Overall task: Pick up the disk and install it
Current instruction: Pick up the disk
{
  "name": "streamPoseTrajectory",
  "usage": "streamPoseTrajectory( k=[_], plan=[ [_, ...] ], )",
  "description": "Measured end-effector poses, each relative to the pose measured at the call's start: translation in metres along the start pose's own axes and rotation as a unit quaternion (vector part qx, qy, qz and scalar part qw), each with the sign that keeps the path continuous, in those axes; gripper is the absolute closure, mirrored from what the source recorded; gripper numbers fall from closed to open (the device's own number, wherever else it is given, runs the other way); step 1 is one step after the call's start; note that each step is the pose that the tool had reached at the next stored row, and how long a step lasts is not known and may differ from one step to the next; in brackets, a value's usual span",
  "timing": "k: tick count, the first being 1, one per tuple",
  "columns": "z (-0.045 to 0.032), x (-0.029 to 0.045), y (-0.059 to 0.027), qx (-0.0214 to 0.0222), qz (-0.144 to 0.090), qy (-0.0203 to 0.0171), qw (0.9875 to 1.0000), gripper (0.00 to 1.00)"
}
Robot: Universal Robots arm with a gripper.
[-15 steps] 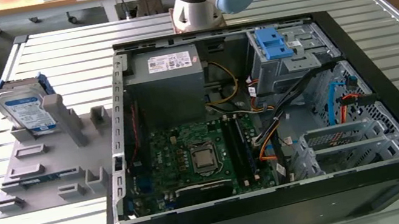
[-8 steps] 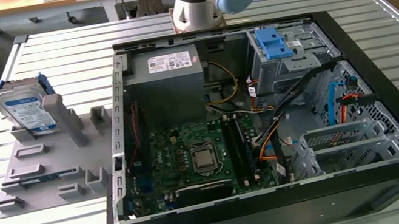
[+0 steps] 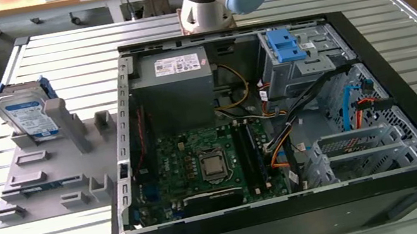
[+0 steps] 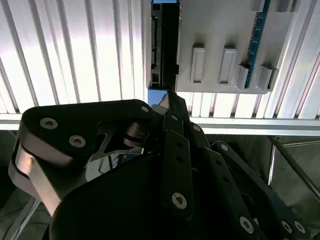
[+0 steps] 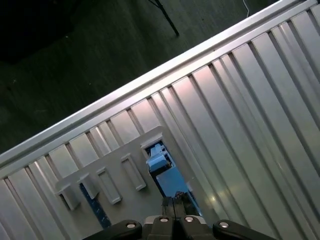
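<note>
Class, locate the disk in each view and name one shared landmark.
Exterior view: the disk stands upright in the grey fixture, at the exterior view's left.
Second wrist view: the disk is edge-on beside the fixture's raised slots.
First wrist view: the disk sits at the fixture's end.
Shared landmark: the grey fixture.

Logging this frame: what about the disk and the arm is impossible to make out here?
- Exterior view: the silver rectangular hard drive in its blue plastic frame has its lower part hidden by the grey plastic holder.
- Second wrist view: the drive is edge-on, cut off by the picture edge.
- First wrist view: the black claw covers part of the drive.
</note>
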State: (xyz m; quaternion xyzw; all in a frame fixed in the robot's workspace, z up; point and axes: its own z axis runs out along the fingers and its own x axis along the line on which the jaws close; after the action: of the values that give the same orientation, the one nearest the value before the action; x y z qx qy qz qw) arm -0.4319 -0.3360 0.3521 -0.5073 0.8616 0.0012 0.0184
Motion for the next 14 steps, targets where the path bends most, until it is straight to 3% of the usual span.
streamPoseTrajectory(
  k=[5, 9, 14],
  plan=[
    [0.0009, 0.0000, 0.0000, -0.0015, -0.045, -0.0008, 0.9990, 0.89],
    [0.0014, 0.0001, 0.0000, -0.0024, -0.082, -0.0008, 0.9966, 0.89],
    [0.0020, 0.0001, 0.0000, -0.0042, -0.117, 0.0059, 0.9932, 0.89]
  ],
)
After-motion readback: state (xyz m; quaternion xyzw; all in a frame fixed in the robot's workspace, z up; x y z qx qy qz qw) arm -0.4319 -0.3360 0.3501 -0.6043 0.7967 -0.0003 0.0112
